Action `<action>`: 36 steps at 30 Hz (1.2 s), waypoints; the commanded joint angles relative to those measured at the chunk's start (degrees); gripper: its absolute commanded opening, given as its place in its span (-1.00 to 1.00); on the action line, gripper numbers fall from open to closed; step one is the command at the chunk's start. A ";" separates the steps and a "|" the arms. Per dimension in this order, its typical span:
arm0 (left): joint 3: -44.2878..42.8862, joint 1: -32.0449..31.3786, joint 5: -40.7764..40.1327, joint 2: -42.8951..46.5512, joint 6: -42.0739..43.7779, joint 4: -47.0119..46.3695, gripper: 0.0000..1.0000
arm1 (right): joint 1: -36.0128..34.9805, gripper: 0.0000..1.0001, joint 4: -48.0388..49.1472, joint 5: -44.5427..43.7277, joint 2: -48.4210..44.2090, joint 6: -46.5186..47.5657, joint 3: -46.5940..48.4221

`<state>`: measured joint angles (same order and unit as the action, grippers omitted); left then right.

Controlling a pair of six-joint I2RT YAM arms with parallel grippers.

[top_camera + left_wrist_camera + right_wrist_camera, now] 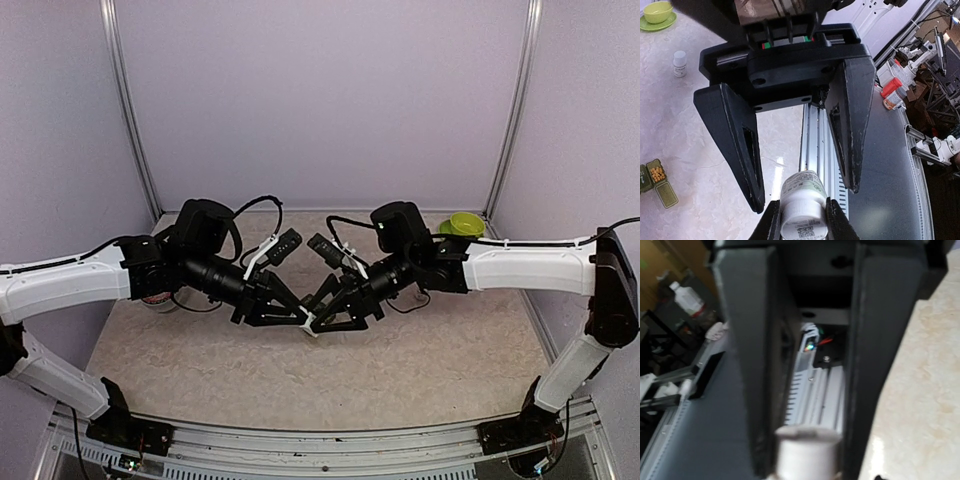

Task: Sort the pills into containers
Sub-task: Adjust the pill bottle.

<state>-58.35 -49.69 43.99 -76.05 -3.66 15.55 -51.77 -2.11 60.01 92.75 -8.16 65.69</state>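
A white pill bottle (802, 210) is held in mid-air over the middle of the table, with my left gripper (804, 222) shut on its ribbed cap. My right gripper (807, 192) faces it, its two black fingers (742, 150) standing on either side of the bottle's far end, with gaps on both sides. From above, both grippers meet at the bottle (311, 326) at table centre. The right wrist view is blurred and shows the bottle (807, 450) between dark fingers. The dark green containers (667, 195) lie open on the table, with orange pills (658, 174) in one compartment.
A lime-green bowl (658, 11) on its saucer sits at the back right corner (461, 224). A small white bottle (679, 63) stands upright on the marble top. The metal rail (812, 145) runs along the table's front edge.
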 commanded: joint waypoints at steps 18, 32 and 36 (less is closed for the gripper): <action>-2.38 -0.37 -0.92 -1.26 0.01 1.00 -0.73 | -2.29 -0.45 -10.05 -6.97 3.71 6.53 4.35; -2.97 -0.11 -4.69 -1.58 -0.93 2.36 -0.74 | -2.33 0.14 -12.69 -9.62 2.22 8.70 4.99; -3.30 0.68 -6.20 -2.84 -3.24 3.16 -0.74 | -2.31 0.28 -15.28 -21.28 -0.99 12.65 4.15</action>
<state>-59.64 -49.52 39.79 -77.58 -4.91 17.72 -53.95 -14.06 49.21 95.50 0.32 69.12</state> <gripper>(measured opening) 0.224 0.619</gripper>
